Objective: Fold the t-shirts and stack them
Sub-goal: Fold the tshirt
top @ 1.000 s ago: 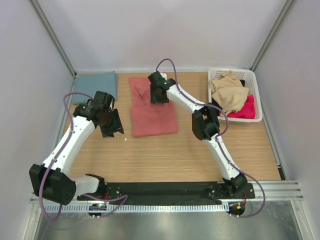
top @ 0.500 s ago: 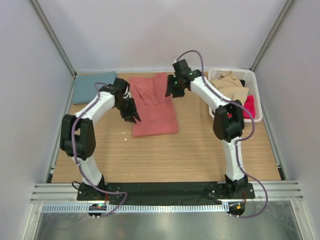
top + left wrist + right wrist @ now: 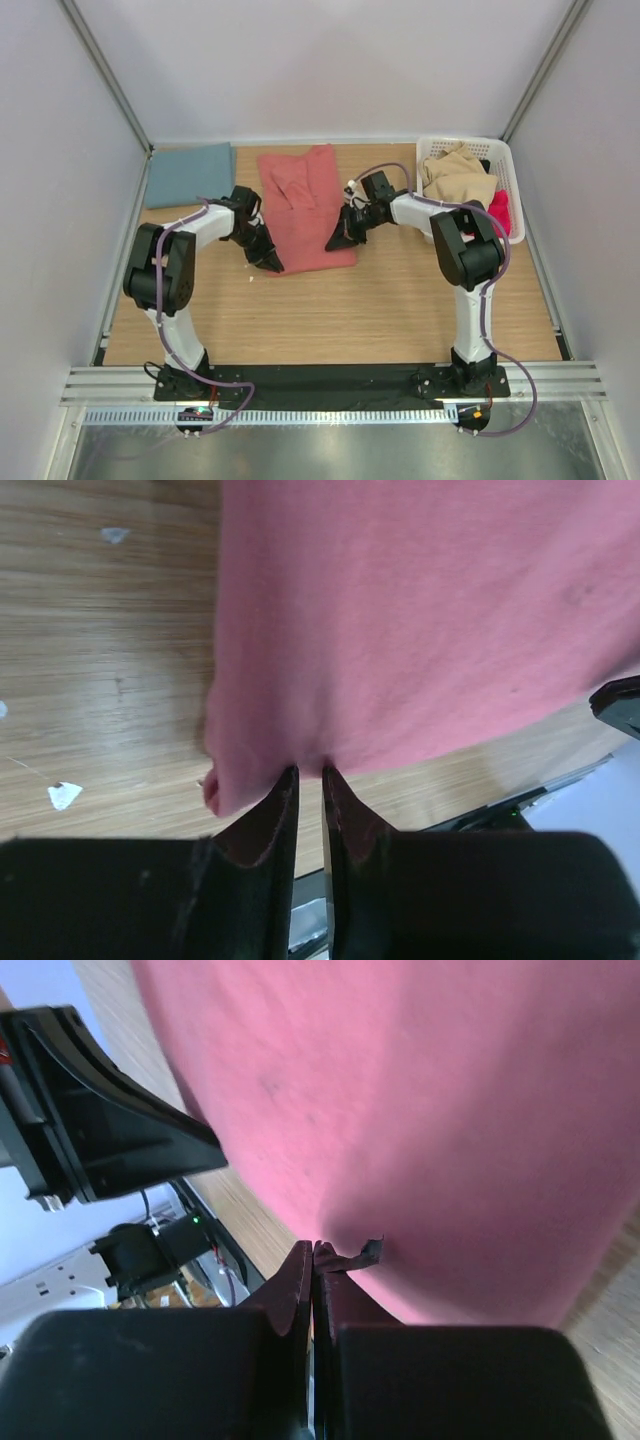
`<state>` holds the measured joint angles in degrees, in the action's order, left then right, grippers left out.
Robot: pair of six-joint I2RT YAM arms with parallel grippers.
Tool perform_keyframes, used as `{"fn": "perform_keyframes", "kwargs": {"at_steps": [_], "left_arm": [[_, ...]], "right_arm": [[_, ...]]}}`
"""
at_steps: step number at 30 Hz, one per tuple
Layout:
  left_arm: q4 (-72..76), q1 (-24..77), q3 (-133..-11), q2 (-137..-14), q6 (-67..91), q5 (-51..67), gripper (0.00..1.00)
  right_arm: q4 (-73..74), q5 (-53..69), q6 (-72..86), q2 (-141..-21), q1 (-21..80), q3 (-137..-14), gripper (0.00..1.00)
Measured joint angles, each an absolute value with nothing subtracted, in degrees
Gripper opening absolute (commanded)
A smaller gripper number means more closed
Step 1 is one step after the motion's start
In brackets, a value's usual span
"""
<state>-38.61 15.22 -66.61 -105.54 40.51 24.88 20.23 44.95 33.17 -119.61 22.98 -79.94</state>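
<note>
The salmon-red t-shirt lies partly folded mid-table, with its collar end toward the back wall. My left gripper is at its near-left corner. In the left wrist view the fingers stand almost together, and the salmon-red t-shirt is pinched by its hem at the left gripper's tips. My right gripper is at the near-right corner. Its jaws are pressed shut on the cloth's edge in the right wrist view. The teal-blue t-shirt lies folded at the far left.
A white basket at the far right holds a tan cloth and a magenta one. Small white scraps dot the wooden table. Grey walls close in the left, back and right sides.
Both grippers came to the shirt's near corners and closed there, the left swinging in from the left side. The shirt's upper flap now lies spread back.
</note>
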Motion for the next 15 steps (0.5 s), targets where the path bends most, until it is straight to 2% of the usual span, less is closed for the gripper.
{"fn": "perform_keyframes", "kwargs": {"at_steps": [4, 8, 15], "left_arm": [[-38.54, 15.22, -66.08, -106.91, 39.81, 23.03, 0.13], [-39.07, 15.29, -66.17, -106.56, 39.62, 22.04, 0.18], [-41.5, 17.76, -68.36, -99.96, 41.28, 20.62, 0.2]], "right_arm": [[21.89, 44.51, 30.81, -119.66, 22.68, -77.76, 0.01], [24.49, 43.18, 28.29, -119.66, 22.06, -79.02, 0.01], [26.57, 42.3, 28.64, -119.61, 26.37, -85.25, 0.01]]}}
